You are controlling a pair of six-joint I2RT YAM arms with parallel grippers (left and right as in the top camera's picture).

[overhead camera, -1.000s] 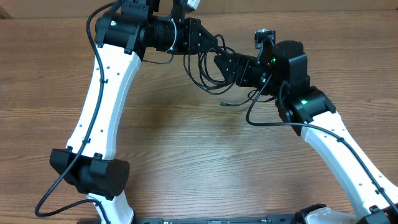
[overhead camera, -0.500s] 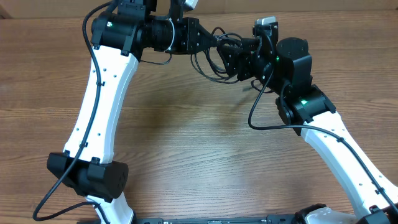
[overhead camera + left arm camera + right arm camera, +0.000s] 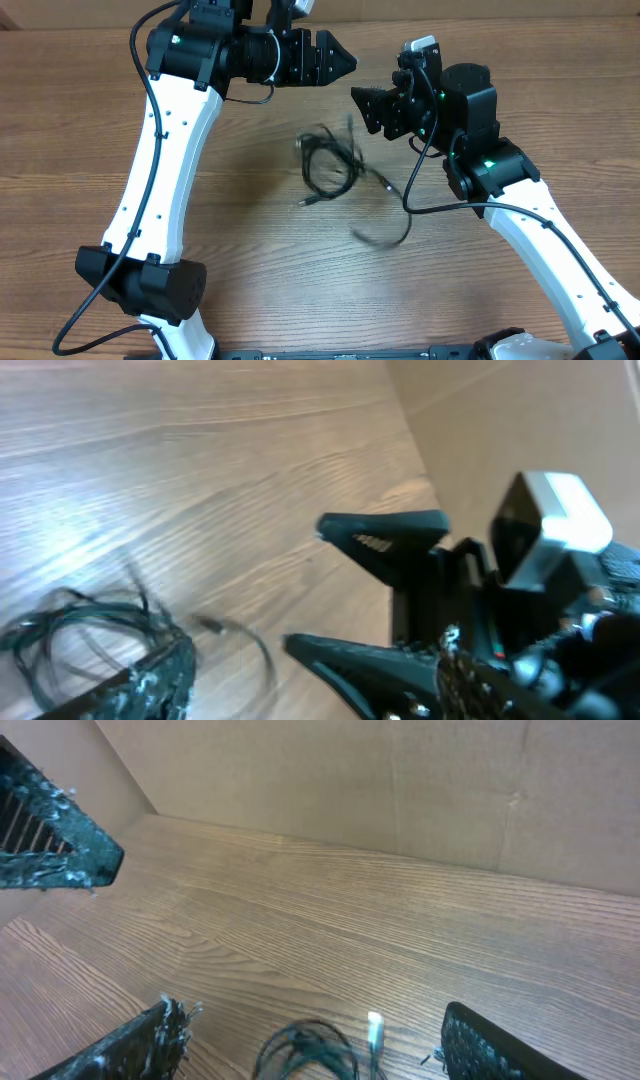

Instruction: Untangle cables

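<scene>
The job calls for patience: one claw should pin the coil while the other takes a loose plug end and draws it out slowly. Left claw [image 3: 347, 61] and right claw [image 3: 360, 108] face each other with jaws spread, gripping nothing. The cables [image 3: 330, 165] sit free on the tabletop [image 3: 250, 260] below and between them, a blurred coil with one strand trailing rightward.

Top-down overhead, two low wrist views, cables [image 3: 330, 165] shared
</scene>
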